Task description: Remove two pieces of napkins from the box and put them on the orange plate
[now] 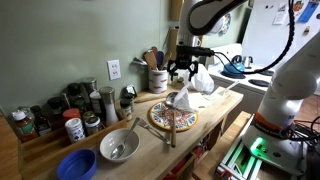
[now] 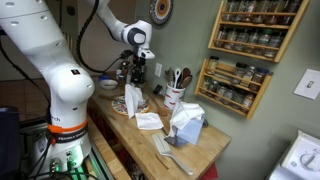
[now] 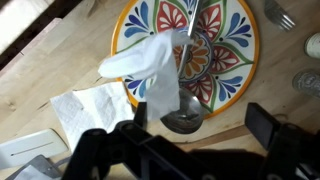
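Note:
The orange plate (image 3: 225, 45) (image 1: 172, 117) (image 2: 126, 104) lies on the wooden counter. One white napkin (image 3: 150, 62) (image 1: 182, 98) (image 2: 132, 97) is falling through the air above the plate and a metal ladle (image 3: 182, 112) that lies across it. My gripper (image 3: 200, 120) (image 1: 180, 68) (image 2: 135, 72) hangs well above the plate's edge. It is open and nothing is between its fingers (image 3: 262, 122). The pale box (image 1: 204, 84) (image 2: 187, 126) stands beside the plate with a white tissue poking out of its top.
A flat white sheet (image 3: 92, 108) (image 2: 148, 121) lies on the counter by the plate. A white bowl (image 1: 120, 146) and a blue bowl (image 1: 77, 165) sit near the front edge. Spice jars (image 1: 60, 115) and a utensil holder (image 1: 157, 78) line the wall. A fork (image 3: 280, 15) lies past the plate.

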